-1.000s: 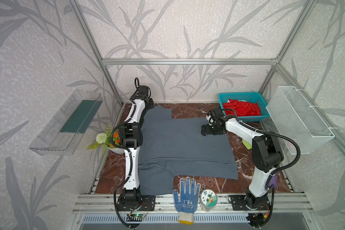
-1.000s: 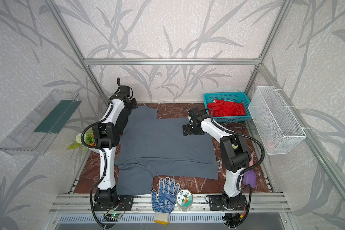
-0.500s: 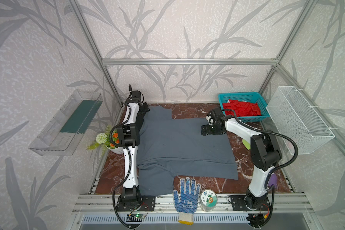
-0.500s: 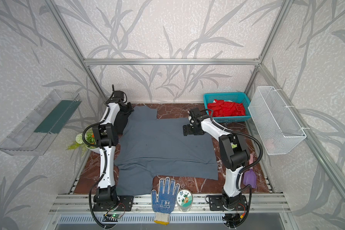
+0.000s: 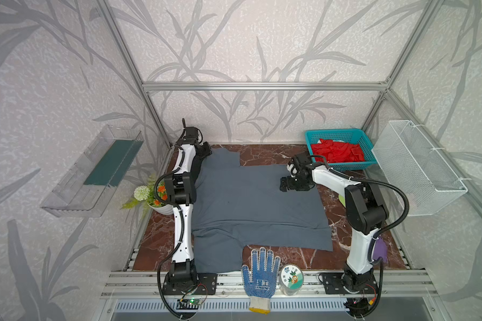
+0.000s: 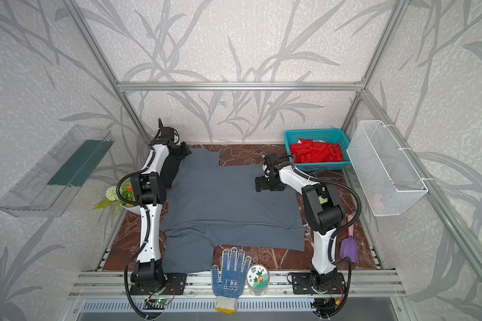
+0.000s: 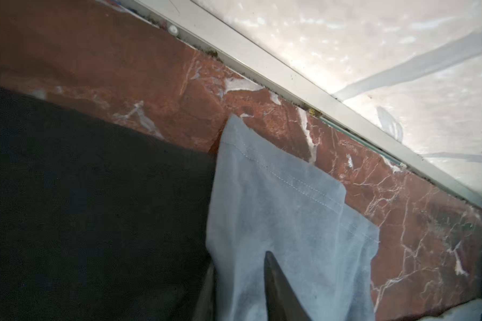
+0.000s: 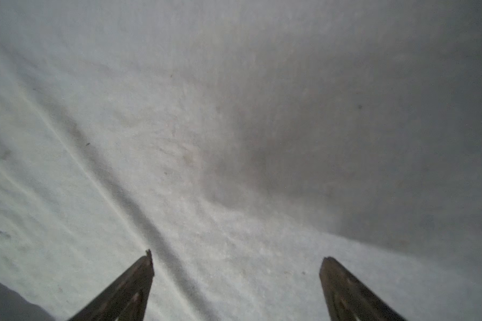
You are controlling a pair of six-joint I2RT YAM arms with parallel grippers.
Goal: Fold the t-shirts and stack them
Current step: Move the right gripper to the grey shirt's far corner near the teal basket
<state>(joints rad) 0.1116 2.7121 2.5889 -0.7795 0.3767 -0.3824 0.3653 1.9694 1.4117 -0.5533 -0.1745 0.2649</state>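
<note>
The slate grey t-shirt (image 5: 248, 200) (image 6: 220, 200) lies spread flat over the marble table, with one sleeve toward the back wall and the other toward the front rail. A black t-shirt (image 5: 198, 166) (image 7: 95, 208) lies flat at the far left, partly under my left arm. My left gripper (image 5: 206, 151) (image 7: 240, 257) is at the far sleeve (image 7: 276, 194), closing on a fold of the grey cloth. My right gripper (image 5: 283, 184) (image 8: 235, 254) stands open just above the grey shirt's far right part, with nothing between its fingers.
A teal basket (image 5: 337, 166) of red cloth stands at the back right, beside a white wire basket (image 5: 418, 169) on the right wall. A dotted work glove (image 5: 259, 275) and a round tin (image 5: 291, 278) lie on the front rail. A flower pot (image 5: 153, 197) stands at the left edge.
My left gripper has moved toward the far left corner and its jaws have narrowed onto the grey sleeve. The right arm has lowered a little and stayed open.
</note>
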